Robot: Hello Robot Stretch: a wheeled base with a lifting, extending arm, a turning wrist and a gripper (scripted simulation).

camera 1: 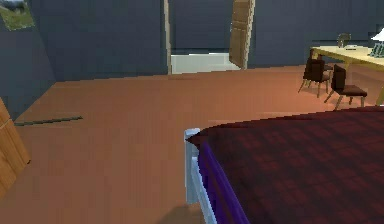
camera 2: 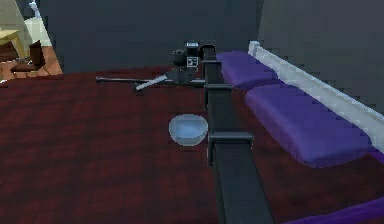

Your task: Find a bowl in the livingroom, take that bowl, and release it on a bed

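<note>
Arm side view puts the pale blue bowl (camera 2: 188, 130) upright on the dark red checked cover of the bed (camera 2: 80, 140), just beside the arm (camera 2: 225, 130) on its 9 o'clock side; the fingers (camera 2: 125, 79) lie farther out, at about 11 o'clock from the bowl and apart from it, with only bare cover behind them, so they seem to hold nothing; how far open they are I cannot tell; two purple pillows (camera 2: 300, 125) sit at 3 o'clock from the bowl; in the forward view the bed's corner fills 4 o'clock, a doorway (camera 1: 205, 40) stands at 12 o'clock, and a table (camera 1: 350, 55) with two chairs (camera 1: 345, 85) at 2 o'clock across the orange floor (camera 1: 110, 130); by my reading the bowl already rests on the bed, so the step in hand is getting clear of it cleanly; the arm runs so close along the bowl's rim that any sideways swing or turn of the base could nudge it; better to lift first, then draw the arm straight back along its own line, and only afterwards turn away; the soft cover may let the bowl tip if brushed.
</note>
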